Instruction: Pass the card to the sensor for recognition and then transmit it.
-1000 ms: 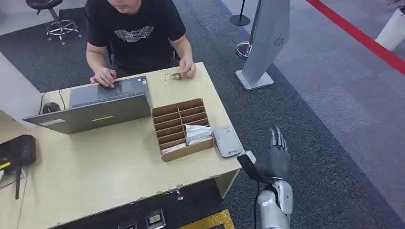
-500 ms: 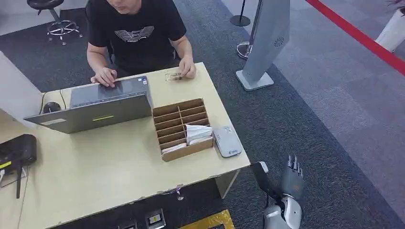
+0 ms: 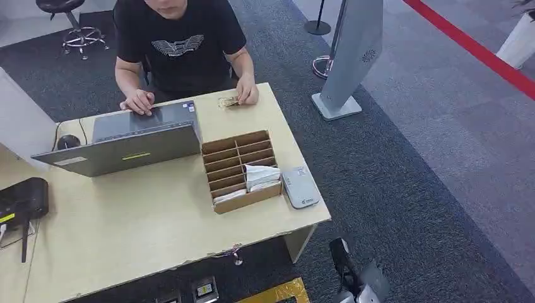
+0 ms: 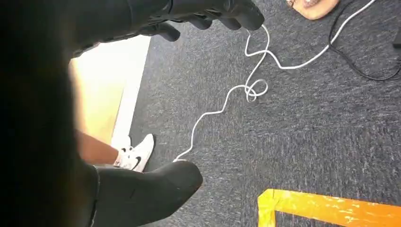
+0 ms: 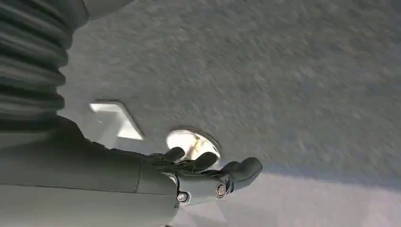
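Right now my right hand (image 5: 203, 177) hangs low beside the table (image 3: 145, 233), over carpet; wrist view shows the fingers apart and holding nothing. My left hand (image 4: 156, 94) also hangs over the floor, thumb and fingers wide apart, empty. White folded packets sit in the cardboard slot box (image 3: 240, 169), near the table's right edge, with the grey sensor (image 3: 299, 187) just beside the box. A person (image 3: 180, 44) across the table holds something small; I can't tell whether that's a card. Judging from this: either nothing is started or the pass is already done, can't tell which.
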{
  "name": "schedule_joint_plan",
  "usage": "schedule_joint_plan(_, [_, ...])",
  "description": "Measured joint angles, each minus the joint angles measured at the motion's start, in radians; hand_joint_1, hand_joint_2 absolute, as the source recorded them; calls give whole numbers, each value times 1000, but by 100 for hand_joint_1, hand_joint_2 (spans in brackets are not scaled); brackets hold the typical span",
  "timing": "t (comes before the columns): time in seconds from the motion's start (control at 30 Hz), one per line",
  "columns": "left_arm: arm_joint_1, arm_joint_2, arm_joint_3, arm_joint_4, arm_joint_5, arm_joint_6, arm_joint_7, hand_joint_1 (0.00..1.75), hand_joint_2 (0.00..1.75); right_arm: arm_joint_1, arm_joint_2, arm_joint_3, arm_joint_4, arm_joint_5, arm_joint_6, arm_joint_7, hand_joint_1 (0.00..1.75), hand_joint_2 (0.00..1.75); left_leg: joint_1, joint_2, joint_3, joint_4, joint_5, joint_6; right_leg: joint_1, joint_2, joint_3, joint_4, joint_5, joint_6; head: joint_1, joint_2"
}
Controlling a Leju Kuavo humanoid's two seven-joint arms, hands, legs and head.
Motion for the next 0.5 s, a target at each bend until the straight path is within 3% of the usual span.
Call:
schedule_joint_plan(0.1, [-3, 2, 14, 1, -11, 0, 0, 0, 175, -16, -33, 24, 137, -1, 12, 72, 0, 175, 0, 0, 0, 0, 0, 0, 0, 0, 0, 0, 0, 0, 0, 0])
schedule_joint_plan(0.23, [-7, 5, 23, 9, -24, 0, 0, 0, 175, -12, -66, 64, 321, 53, 149, 183, 0, 175, 0, 0, 0, 0, 0, 0, 0, 0, 0, 0, 0, 0, 0, 0])
schedule_joint_plan(0.5, [-10, 8, 42, 16, -34, 0, 3, 0, 175, 16, -65, 122, 468, 143, 232, 222, 0, 175, 0, 0, 0, 0, -1, -1, 0, 0, 0, 0, 0, 0, 0, 0])
